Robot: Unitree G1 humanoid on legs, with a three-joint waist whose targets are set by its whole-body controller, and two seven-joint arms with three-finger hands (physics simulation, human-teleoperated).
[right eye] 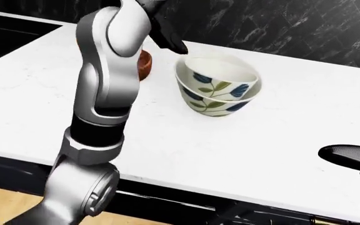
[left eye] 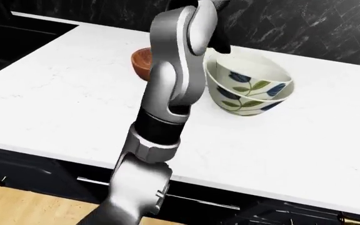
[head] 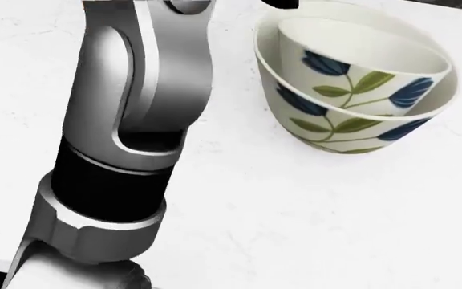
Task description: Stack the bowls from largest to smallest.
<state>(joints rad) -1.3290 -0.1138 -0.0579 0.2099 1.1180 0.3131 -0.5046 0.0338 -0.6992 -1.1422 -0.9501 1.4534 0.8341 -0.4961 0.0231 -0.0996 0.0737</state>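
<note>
Two white bowls with blue and green leaf prints stand nested on the white counter (left eye: 61,93). The smaller one (left eye: 250,72) sits inside the larger one (left eye: 246,107), slightly tilted. A small brown bowl (left eye: 141,61) stands to their left, half hidden behind my raised left forearm. My left hand (left eye: 220,44) hangs just above the left rim of the nested bowls, with black fingers stretched out and nothing in them; most of the hand is cut off at the top. My right hand (right eye: 349,157) shows as a black shape at the right edge of the right-eye view, low over the counter and away from the bowls.
A black marble wall (left eye: 305,23) runs behind the counter. A dark recessed area (left eye: 11,37) lies at the upper left. The counter's near edge, dark cabinets and wood floor (left eye: 17,206) show at the bottom. My left arm blocks the middle of the view.
</note>
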